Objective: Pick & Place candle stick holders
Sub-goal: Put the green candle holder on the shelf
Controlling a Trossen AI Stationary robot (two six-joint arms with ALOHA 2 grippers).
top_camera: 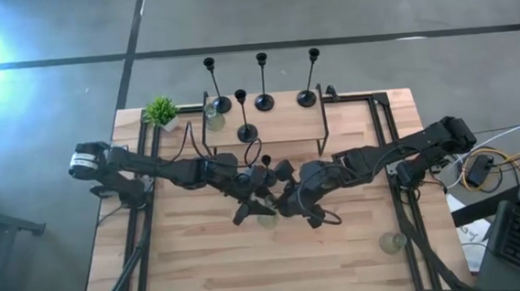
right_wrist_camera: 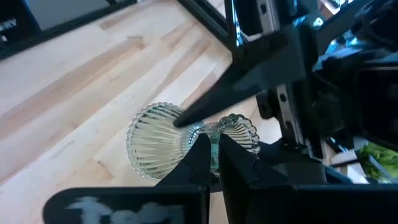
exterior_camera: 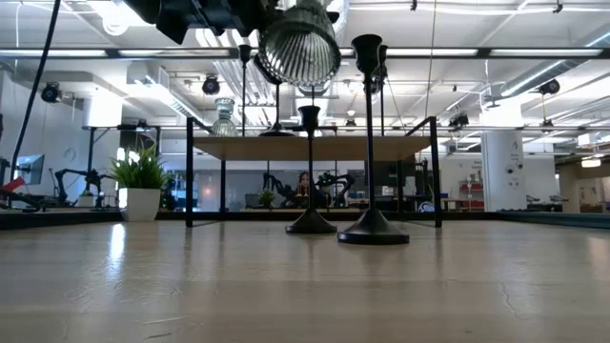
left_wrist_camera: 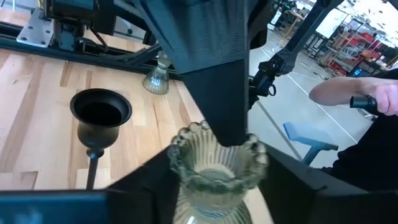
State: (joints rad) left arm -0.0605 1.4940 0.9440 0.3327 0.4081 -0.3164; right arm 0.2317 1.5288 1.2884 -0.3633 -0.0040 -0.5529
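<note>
A clear ribbed glass candle stick holder (top_camera: 267, 220) hangs in the air between my two grippers at the table's middle. In the low view (exterior_camera: 300, 43) it is high up, its round base facing the near edge. My left gripper (top_camera: 253, 206) is opening and my right gripper (top_camera: 287, 203) is shut on it. Several black holders (top_camera: 263, 81) stand at the raised shelf at the back. Two black ones (exterior_camera: 372, 133) stand on their round bases on the table before it. One black cup top (left_wrist_camera: 99, 112) shows close beside my left gripper. My left gripper has its fingers (left_wrist_camera: 143, 186) on either side of the glass holder's body below the beaded rim (left_wrist_camera: 214, 152), lying along it from the cup end. One fingertip reaches the waist (right_wrist_camera: 181, 122); the other is hidden behind the glass. My right gripper pinches the holder's narrow waist (right_wrist_camera: 211, 134), between base and cup, between its two fingers (right_wrist_camera: 199, 155), which lie across the holder. The holder lies on its side, lifted clear of the table.
A second glass holder (top_camera: 393, 242) stands on the table near the right front, and a third (top_camera: 212, 112) on the shelf's left end. A small green potted plant (top_camera: 160, 111) stands at the back left. A person's hand (left_wrist_camera: 348, 99) shows beyond the table.
</note>
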